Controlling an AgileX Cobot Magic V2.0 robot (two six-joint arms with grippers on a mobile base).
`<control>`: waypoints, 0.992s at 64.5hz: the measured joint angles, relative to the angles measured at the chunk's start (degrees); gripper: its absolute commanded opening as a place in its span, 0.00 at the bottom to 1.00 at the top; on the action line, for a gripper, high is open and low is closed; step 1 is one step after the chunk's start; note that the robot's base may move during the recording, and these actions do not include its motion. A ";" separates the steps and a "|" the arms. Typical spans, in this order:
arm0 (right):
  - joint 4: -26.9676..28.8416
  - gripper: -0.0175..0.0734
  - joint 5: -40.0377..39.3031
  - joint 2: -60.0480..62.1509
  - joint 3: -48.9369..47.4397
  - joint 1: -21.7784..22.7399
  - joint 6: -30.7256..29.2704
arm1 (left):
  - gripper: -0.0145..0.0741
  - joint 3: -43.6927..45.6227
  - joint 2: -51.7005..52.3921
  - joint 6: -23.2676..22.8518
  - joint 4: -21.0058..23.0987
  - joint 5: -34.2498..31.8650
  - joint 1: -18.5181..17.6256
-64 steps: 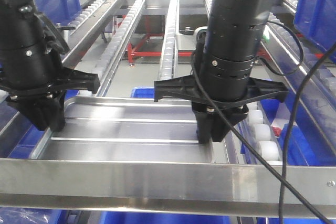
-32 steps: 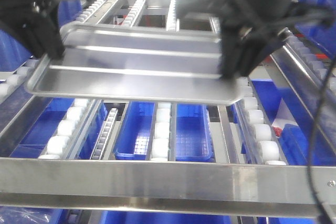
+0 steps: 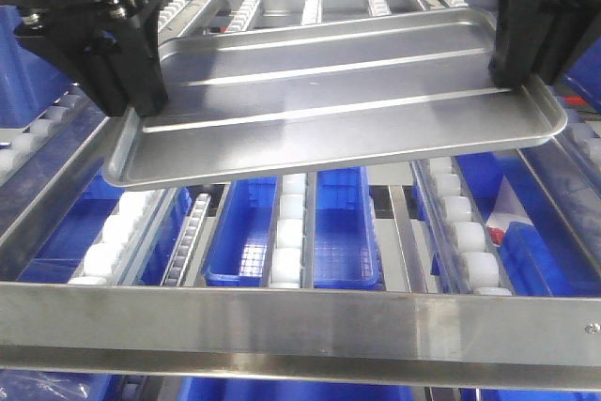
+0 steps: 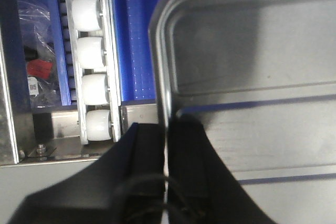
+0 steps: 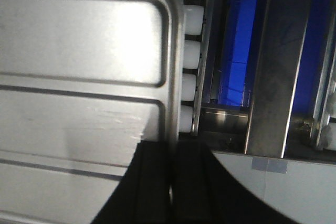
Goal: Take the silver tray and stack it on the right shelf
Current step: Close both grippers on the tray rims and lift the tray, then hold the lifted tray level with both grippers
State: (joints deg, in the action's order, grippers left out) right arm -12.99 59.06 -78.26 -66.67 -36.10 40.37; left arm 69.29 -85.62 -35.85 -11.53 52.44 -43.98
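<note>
**A:** Now that things have moved, where does everything sit?

**B:** The right shelf (image 3: 282,312) fills the frame, its steel front bar across the bottom. A second ago the silver tray (image 3: 329,110) lay low just behind that bar. Now it hangs across the upper half, well clear of the rails, its left end slightly lower.

**A:** And the grippers?

**B:** At upper left, the left gripper (image 4: 167,129) is clamped on the tray's left rim. At upper right, the right gripper (image 5: 172,150) pinches the right rim.

**A:** Meaning?

**B:** I'd judge the grab done, with carrying and stacking still to come. Blue bins (image 3: 282,223) show beneath the white rollers (image 3: 467,251).
</note>
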 measured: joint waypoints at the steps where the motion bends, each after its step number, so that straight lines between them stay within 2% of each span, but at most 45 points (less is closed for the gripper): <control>1: 0.00 0.25 0.00 0.00 0.00 0.00 0.00 | 0.06 0.00 0.00 -0.11 -0.11 -0.09 0.00; 64: -0.71 0.25 -0.12 -0.35 0.00 0.09 -0.02 | 0.06 2.99 0.00 -0.44 -1.65 1.22 -0.03</control>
State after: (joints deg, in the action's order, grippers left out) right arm -13.70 58.94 -78.61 -66.67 -36.01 40.35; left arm 72.27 -85.62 -36.29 -13.17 53.66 -44.02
